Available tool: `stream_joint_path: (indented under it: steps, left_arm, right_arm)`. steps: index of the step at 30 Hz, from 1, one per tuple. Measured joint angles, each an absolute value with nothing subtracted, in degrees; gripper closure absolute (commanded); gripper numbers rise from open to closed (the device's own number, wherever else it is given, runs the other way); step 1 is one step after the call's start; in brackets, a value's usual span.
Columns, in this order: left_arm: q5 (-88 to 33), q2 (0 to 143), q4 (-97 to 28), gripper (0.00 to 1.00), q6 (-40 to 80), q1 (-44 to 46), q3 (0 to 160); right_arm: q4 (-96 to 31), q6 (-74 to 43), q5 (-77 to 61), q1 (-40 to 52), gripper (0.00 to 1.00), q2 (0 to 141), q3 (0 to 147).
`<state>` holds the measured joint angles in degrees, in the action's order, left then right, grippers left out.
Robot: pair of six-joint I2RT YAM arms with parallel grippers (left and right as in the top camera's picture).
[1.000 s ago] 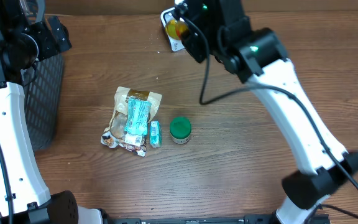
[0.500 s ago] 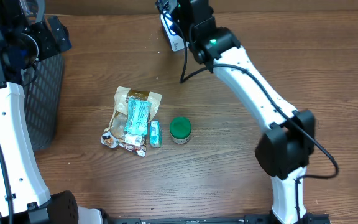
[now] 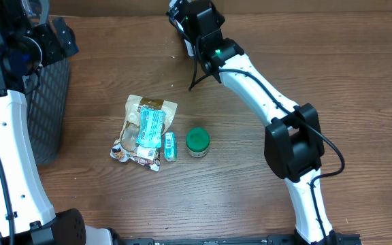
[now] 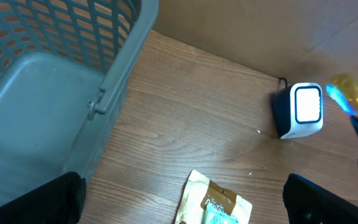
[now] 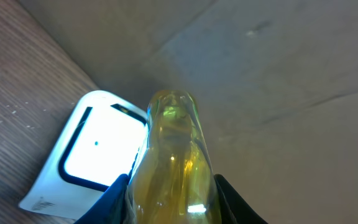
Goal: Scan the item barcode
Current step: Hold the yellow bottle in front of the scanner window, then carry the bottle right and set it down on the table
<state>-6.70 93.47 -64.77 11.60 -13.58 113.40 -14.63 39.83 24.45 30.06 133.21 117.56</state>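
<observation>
At the left edge of the overhead view the left arm (image 3: 5, 136) stands beside a dark mesh basket (image 3: 50, 102). In the left wrist view the left jaws are spread wide: one finger (image 4: 42, 202) sits in the lower left corner and the other in the lower right corner, with nothing between them but the tabletop (image 3: 359, 82) and the snack packet below.

Near the middle of the overhead view lie three things in a row. A snack packet (image 3: 145, 129) is at the left, a small teal box (image 3: 170, 146) lies just beside it, and a green-lidded jar (image 3: 197, 141) stands at the right.

The right arm (image 3: 264, 88) reaches from the bottom right up to the top middle of the frame. It covers most of the scanner (image 4: 300, 111), a white box whose window is lit.

The right jaws pinch a yellow bottle (image 5: 173, 162), with a dark finger (image 5: 110, 202) at each side of it. In the right wrist view the bottle overlaps the right edge of the lit window. In the left wrist view it hangs just to the right of the scanner, above the tabletop. I cannot tell whether they touch.
</observation>
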Motion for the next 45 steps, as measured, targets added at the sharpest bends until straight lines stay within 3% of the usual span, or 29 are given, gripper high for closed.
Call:
stream_joint_path:
  steps: [16,20,26,34,45]
  left_arm:
    - [-6.7,93.5,-64.8,0.0,11.6,-13.6,113.4]
    - [-6.7,93.5,-64.8,0.0,11.6,-13.6,113.4]
    - [-6.7,93.5,-64.8,0.01,11.6,-13.6,113.4]
    - [-6.7,93.5,-64.8,0.0,11.6,-13.6,113.4]
    - [-6.7,93.5,-64.8,0.0,11.6,-13.6,113.4]
  right_arm:
    - [-13.7,31.6,25.8,30.1,0.96,132.7,116.8]
    - [-21.0,25.6,24.9,29.1,0.96,128.7,116.6]
    - [-41.7,11.9,20.3,23.8,0.96,114.9,116.6]
    - [-72.6,-1.0,9.2,8.0,0.96,106.5,116.7]
    - [-74.5,-4.3,1.2,-4.7,0.96,108.2,100.3]
